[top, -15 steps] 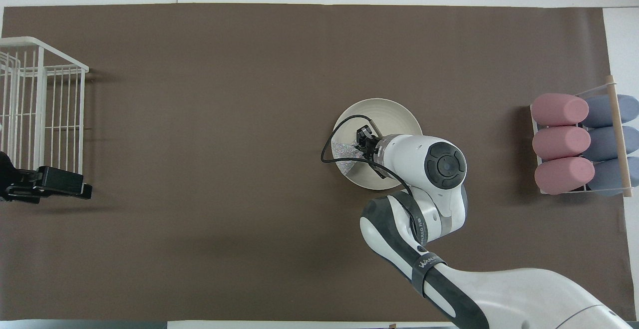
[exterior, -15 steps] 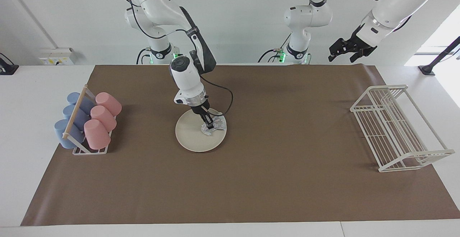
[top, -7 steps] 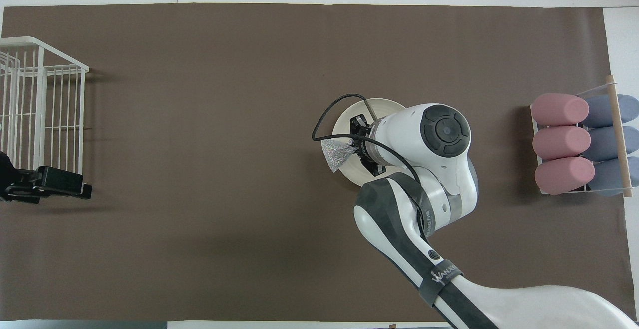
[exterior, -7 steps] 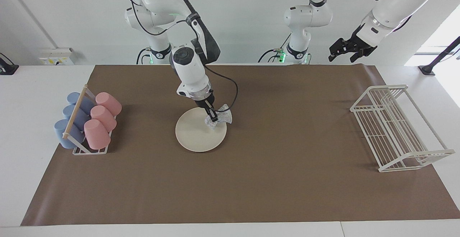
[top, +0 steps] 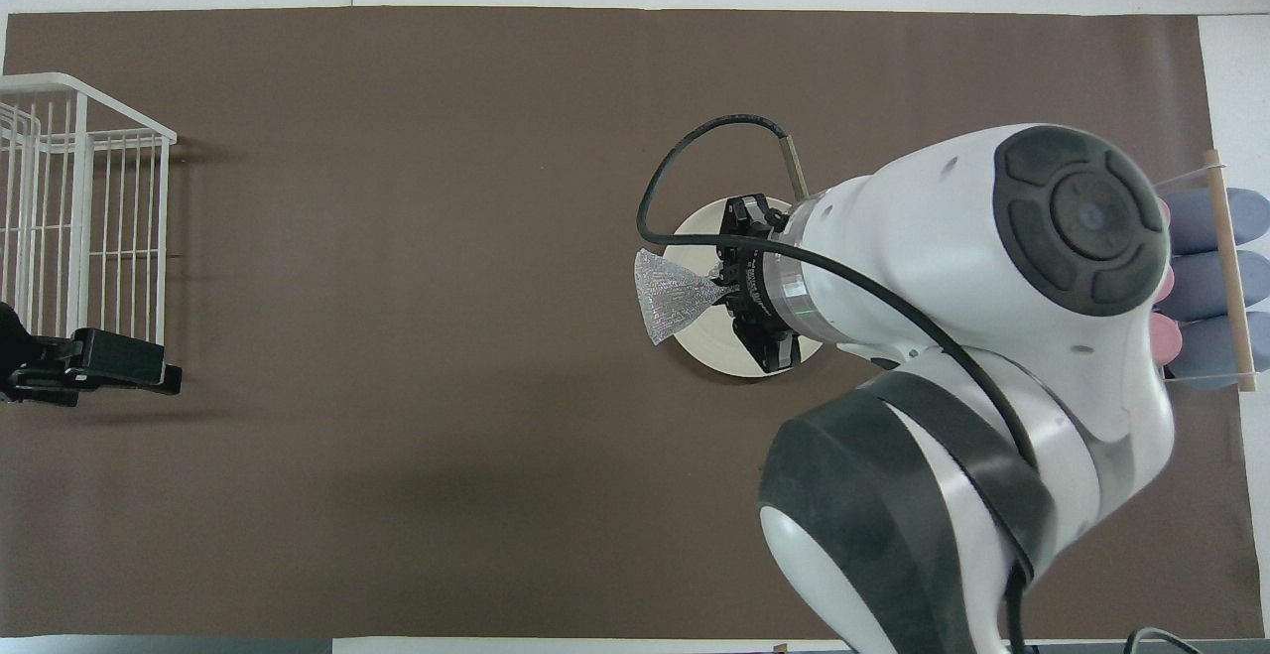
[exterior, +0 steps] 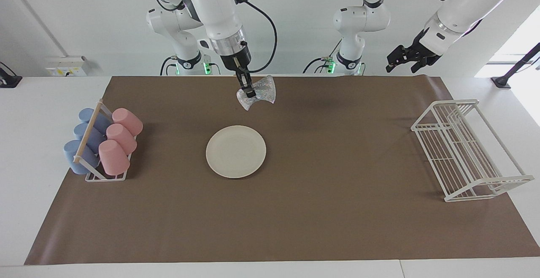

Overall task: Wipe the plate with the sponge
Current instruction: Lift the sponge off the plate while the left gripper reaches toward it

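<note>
Right gripper lifted sponge off plate, now high above it

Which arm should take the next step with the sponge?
Right. Its hand is shut on the sponge and raised over the plate. The left hand is open, holds nothing, and waits near the wire rack at the table's end.

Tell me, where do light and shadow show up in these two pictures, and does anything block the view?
Facing view: bright daylight washes out the corner past the wire rack, and a soft shadow lies on the mat under the raised sponge. Overhead view: the right arm fills the lower corner and hides part of the plate and the cups; the rack throws a faint shadow.
</note>
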